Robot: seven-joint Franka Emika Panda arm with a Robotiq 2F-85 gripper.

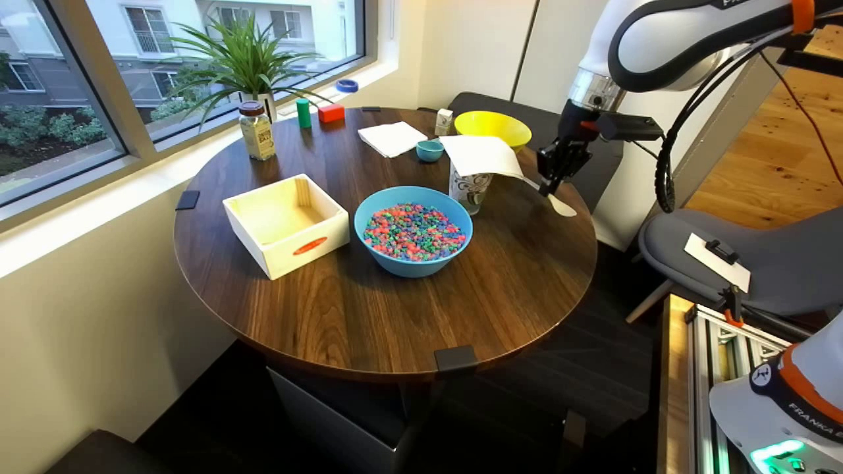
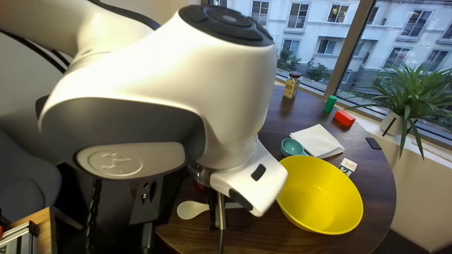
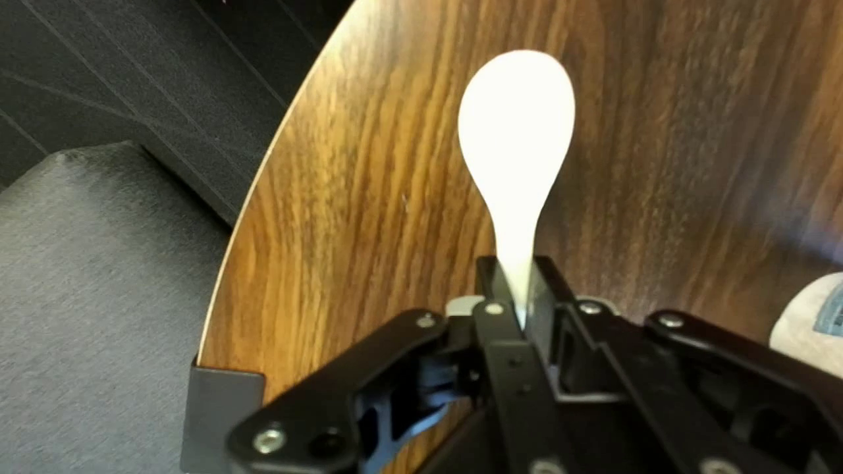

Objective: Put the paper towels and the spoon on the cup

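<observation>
The cup (image 1: 469, 192), whitish with a swirl pattern, stands upright behind the blue bowl. One white paper towel (image 1: 484, 155) lies across its top, sagging to the right. More paper towels (image 1: 393, 139) lie flat further back, also in an exterior view (image 2: 317, 141). My gripper (image 1: 546, 189) is shut on the handle of the cream spoon (image 1: 561, 207), right of the cup. In the wrist view the spoon (image 3: 517, 125) points forward from the fingertips (image 3: 516, 273); a patterned edge, apparently the cup (image 3: 807, 329), shows at right. Whether handle and towel touch is unclear. The arm hides the cup in an exterior view.
A blue bowl of coloured bits (image 1: 411, 264), a wooden box (image 1: 283, 227), a yellow bowl (image 1: 492, 125) and a small teal cup (image 1: 430, 151) stand around. A spice jar (image 1: 257, 131), green cylinder (image 1: 303, 113) and red block (image 1: 331, 113) are near the window. The table edge is close to the gripper.
</observation>
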